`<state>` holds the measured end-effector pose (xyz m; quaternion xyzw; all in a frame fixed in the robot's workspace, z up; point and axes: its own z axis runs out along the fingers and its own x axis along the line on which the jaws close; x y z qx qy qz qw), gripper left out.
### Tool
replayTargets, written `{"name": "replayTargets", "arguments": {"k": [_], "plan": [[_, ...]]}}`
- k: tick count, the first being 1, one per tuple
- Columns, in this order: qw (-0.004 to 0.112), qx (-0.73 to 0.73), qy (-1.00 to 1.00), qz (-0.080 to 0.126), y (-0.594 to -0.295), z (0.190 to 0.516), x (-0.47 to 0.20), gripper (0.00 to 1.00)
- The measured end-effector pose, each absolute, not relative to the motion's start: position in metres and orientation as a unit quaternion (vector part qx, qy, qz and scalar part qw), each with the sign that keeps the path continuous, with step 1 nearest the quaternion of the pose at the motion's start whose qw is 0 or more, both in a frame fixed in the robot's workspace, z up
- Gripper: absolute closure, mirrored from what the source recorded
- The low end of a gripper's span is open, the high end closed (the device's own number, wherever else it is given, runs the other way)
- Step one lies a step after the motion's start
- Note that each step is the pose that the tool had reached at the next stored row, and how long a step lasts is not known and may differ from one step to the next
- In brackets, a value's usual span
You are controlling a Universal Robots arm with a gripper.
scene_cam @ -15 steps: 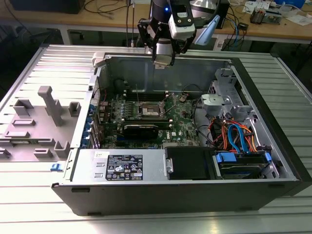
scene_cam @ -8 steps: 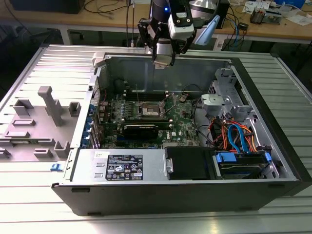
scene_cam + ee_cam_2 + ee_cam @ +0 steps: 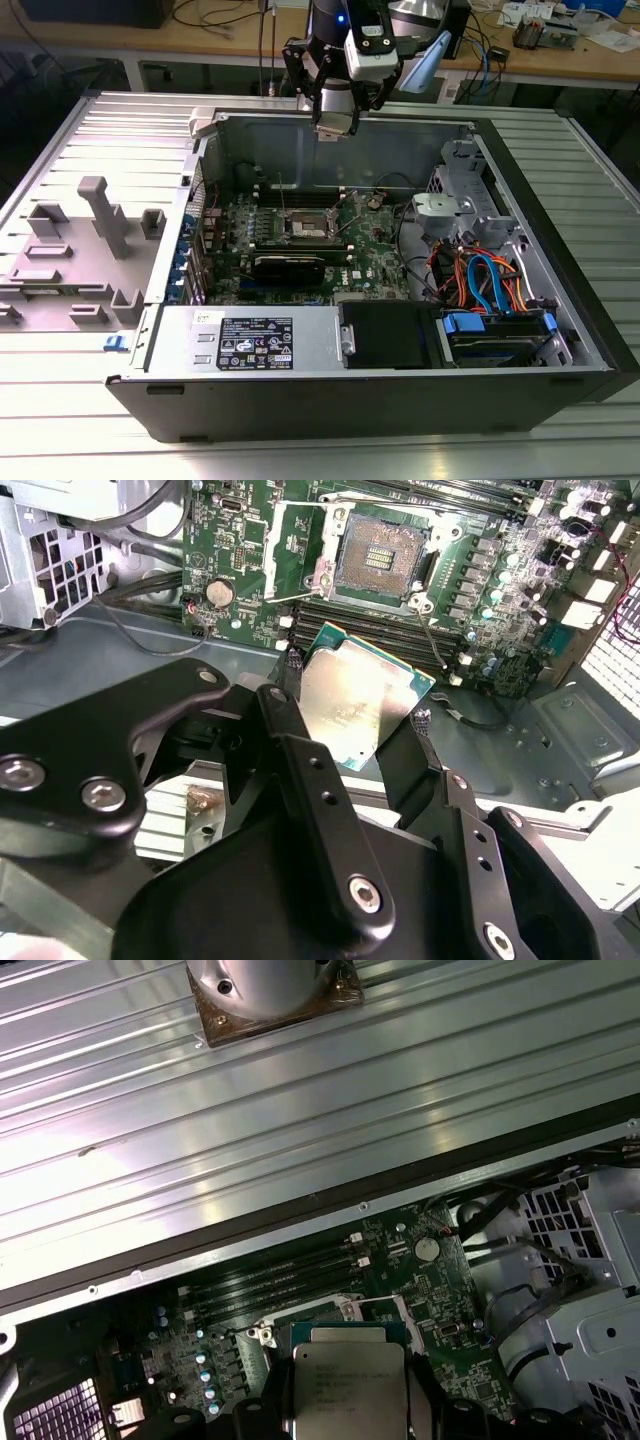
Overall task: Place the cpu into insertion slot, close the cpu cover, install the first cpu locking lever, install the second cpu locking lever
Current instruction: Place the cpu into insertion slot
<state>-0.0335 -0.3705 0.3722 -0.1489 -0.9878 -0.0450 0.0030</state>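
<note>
My gripper (image 3: 335,122) hangs above the far wall of the open computer case (image 3: 560,300), shut on the cpu (image 3: 355,695). The cpu is a flat silver square with a green edge, pinched at two opposite sides between the black fingers (image 3: 290,725). In the first wrist view the cpu (image 3: 350,1385) sits between the fingers with its printed top showing. The insertion slot (image 3: 380,558) lies bare on the green board below, its dark centre exposed. The cpu cover (image 3: 295,540) stands swung up beside it. In the exterior view the insertion slot (image 3: 310,228) sits mid-board, well below the gripper.
Black memory slots (image 3: 380,620) run alongside the socket. A long black card (image 3: 288,265) lies in front of it. Drive bays with orange and blue cables (image 3: 480,280) crowd the exterior view's right. Grey fixtures (image 3: 100,215) stand on the ribbed table at the exterior view's left.
</note>
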Motion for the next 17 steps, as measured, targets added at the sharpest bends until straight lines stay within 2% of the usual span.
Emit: {"name": "replayTargets", "arguments": {"k": [17], "plan": [[0.002, -0.178, -0.983, -0.045, -0.3705, 0.3720, -0.0335, 0.45]]}}
